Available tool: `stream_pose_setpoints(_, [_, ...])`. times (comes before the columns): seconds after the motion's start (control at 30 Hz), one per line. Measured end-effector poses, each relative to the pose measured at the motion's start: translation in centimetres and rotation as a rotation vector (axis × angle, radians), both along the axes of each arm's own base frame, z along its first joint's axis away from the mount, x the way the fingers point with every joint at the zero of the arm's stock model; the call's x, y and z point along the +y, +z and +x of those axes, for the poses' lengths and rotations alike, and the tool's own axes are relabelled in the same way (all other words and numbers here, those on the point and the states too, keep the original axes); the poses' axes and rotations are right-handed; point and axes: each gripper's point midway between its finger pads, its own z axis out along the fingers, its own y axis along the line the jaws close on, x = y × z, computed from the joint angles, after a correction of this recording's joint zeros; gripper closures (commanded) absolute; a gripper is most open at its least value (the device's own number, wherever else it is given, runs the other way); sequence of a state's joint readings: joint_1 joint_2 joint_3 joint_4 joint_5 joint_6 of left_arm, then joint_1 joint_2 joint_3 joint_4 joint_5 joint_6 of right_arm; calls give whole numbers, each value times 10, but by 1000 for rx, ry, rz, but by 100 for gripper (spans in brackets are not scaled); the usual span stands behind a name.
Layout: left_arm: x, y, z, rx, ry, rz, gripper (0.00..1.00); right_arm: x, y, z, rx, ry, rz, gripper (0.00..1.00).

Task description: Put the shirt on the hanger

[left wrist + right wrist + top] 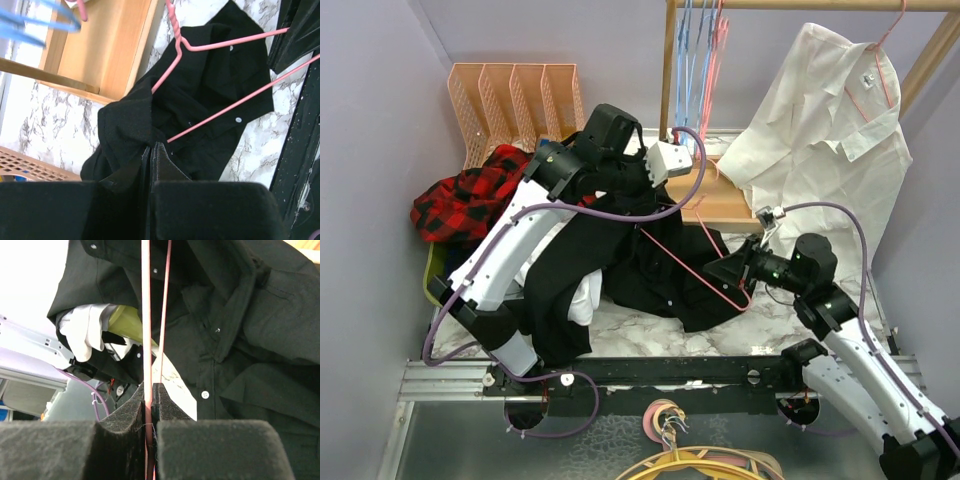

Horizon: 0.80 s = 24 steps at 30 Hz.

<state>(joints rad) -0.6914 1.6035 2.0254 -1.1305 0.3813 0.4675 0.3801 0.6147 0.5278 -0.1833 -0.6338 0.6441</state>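
Right of centre: right gripper is closed hard on the hanger, with one pink wire pinched between the pads. A second wire runs free just beside it. The hanger lies slantwise on top of the shirt, hook end pointing to the far edge, close to the wooden base. One lower wire end slips under a fold; cannot tell how far in it goes. The shirt is a crumpled black heap at the centre of the table, collar and pale buttons up. One long fold trails under the left arm toward the near edge. Left gripper is over the shirt's left part, shut on a bunch of black cloth that is pulled up into a peak. Far-left: plaid garment heaped by the left edge, with an orange file rack in the corner behind it. Far edge: blue hangers on a wooden rail. Far-right corner: white shirt hanging on a pink hanger of its own.
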Motion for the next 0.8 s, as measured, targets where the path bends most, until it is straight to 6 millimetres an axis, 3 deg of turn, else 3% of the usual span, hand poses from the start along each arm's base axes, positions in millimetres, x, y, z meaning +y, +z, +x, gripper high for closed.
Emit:
stream_pose_setpoints(0.03, [-1, -4, 1, 3, 3, 11, 86, 3, 0, 3, 0, 10, 8, 99])
stream_pose_setpoints(0.13, [-1, -17, 11, -1, 35, 59, 31, 8, 1, 9, -17, 27, 33, 99])
stream_pose_setpoints(0.2, [1, -24, 24, -28, 82, 95, 6, 10, 1, 10, -28, 32, 44, 99])
stream_pose_setpoints(0.23, [4, -27, 30, -43, 108, 114, 2, 11, 1, 12, -33, 33, 48, 99])
stream_pose_setpoints(0.43, [47, -48, 64, -82, 272, 222, 1, 13, 3, 18, -64, 32, 58, 99])
stream_pose_setpoints(0.57, [110, -47, 82, -30, 395, 232, 1, 15, 1, 24, -75, 32, 59, 99])
stream_pose_setpoints(0.67, [146, -39, 73, -20, 444, 248, 1, 17, -1, 29, -76, 33, 56, 99])
stream_pose_setpoints(0.8, [155, -31, 33, -13, 396, 248, 7, 18, -5, 33, -76, 34, 50, 99])
